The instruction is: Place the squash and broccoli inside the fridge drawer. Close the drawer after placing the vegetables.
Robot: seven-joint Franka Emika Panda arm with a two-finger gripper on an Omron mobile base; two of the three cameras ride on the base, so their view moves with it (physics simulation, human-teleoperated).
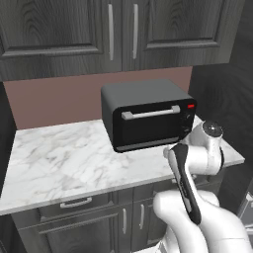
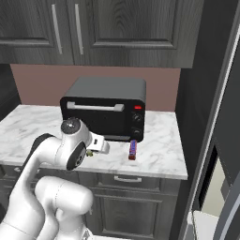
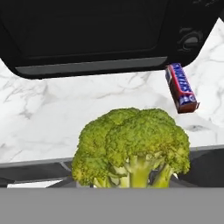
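The broccoli (image 3: pixel 131 148) looms right up against the hand camera, above the front edge of the marble surface (image 3: pixel 65 113), florets up and pale stems below. The tool's fingers sit hidden behind it, so whether it grips cannot be told. Beyond lie the purple bar (image 3: pixel 180 87) and the black toaster oven (image 3: pixel 87 35).

Oven: a black toaster oven (image 1: pixel 148 114) sits on the white marble counter (image 1: pixel 64 158).
Bar: a purple bar (image 2: pixel 133 149) lies just in front of it.
Cabinets: dark cabinets (image 2: pixel 117 28) hang above.
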